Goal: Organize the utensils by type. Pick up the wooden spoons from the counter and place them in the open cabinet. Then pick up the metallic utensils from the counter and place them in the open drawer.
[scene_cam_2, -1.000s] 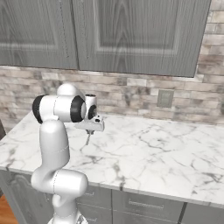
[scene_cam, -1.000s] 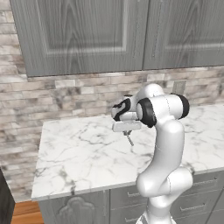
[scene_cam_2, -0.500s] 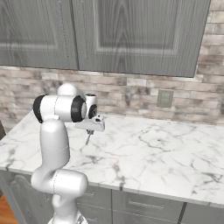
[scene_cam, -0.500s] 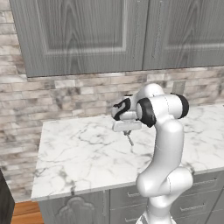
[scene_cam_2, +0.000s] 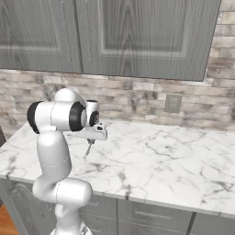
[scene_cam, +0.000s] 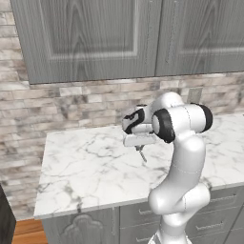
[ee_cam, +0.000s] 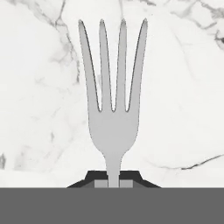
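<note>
Fingers (ee_cam: 113, 183) closed on the fork (ee_cam: 113, 92) handle, bottom centre of hand view, four tines pointing up the frame over white marble table (ee_cam: 183, 87). Left base view: fork (scene_cam: 141, 154) hangs below the hand, centre frame, above table (scene_cam: 86, 171); right base view: centre left.

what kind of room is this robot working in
A kitchen, rendered rather than real. A white marble counter tops grey panelled base cabinets with drawers, grey wall cabinets hang over a stone-brick backsplash, and the hand is shut on a silver fork.
</note>
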Robot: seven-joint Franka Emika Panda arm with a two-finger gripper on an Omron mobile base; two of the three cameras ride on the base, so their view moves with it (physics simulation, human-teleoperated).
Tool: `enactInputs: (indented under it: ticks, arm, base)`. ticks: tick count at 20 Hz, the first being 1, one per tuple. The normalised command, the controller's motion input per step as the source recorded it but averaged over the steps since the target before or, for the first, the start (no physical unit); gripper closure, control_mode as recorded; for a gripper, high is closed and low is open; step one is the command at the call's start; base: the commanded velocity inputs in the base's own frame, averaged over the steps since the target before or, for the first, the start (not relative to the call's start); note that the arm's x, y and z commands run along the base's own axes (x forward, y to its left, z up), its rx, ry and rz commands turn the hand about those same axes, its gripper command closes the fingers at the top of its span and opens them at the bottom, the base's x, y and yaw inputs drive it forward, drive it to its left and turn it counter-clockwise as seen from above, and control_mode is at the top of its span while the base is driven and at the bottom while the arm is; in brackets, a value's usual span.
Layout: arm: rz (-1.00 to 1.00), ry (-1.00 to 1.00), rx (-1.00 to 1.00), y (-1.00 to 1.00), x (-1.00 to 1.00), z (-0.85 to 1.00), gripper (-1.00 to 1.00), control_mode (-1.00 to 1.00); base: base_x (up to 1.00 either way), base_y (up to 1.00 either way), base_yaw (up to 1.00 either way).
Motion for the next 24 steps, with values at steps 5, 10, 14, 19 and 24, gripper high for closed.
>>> enactInputs:
  ticks: [5,10,14,19,24]
  arm:
    - [0.04,-0.07,0.00,0.00,-0.50,0.35,1.00,-1.00]
    - [0.24,-0.02,-0.02,0.00,-0.50,0.39,1.00,-1.00]
    - [0.24,0.08,-0.01,0.00,-0.29,0.56,1.00,-1.00]
    - [0.32,0.07,-0.06,-0.01,-0.45,0.64,1.00,-1.00]
    - [0.24,0.01,-0.08,0.00,-0.68,0.53,1.00,-1.00]
  base:
    - [0.00,0.00,0.00]
    - [0.00,0.00,0.00]
    - [0.00,0.00,0.00]
    - [0.00,0.00,0.00]
    - [0.00,0.00,0.00]
